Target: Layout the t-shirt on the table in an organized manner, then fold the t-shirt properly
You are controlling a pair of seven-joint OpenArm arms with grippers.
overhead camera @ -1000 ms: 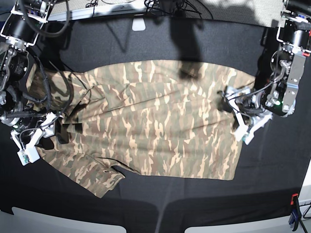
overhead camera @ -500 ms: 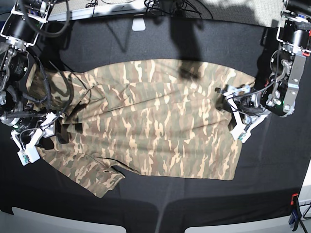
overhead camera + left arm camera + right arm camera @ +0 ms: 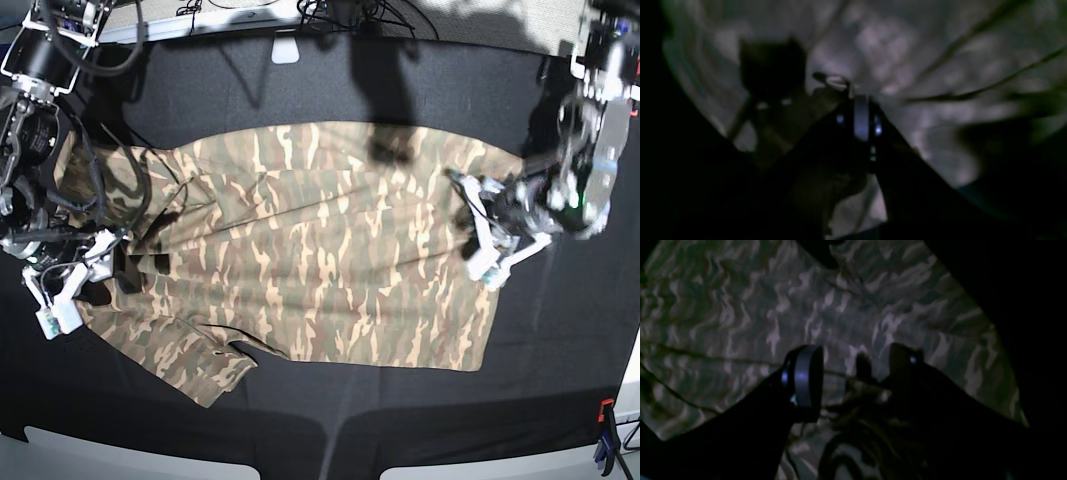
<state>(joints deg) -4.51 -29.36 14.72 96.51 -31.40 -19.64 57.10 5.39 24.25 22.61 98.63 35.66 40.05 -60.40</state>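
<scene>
Black cloth covered the table (image 3: 330, 420), with the camo t-shirt (image 3: 320, 260) spread nearly flat across it. Left tool (image 3: 478, 232) was pinched together on the shirt's edge; right tool (image 3: 853, 368) sat apart over fabric. I'd drag outward slowly, staying low, to smooth wrinkles.

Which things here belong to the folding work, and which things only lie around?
Belonging to the job:
- t-shirt, spread on the table
- left gripper, shut on the t-shirt's edge
- right gripper, open over the other end

Just lying about:
- white object at the far table edge
- red clamp at the table corner
</scene>
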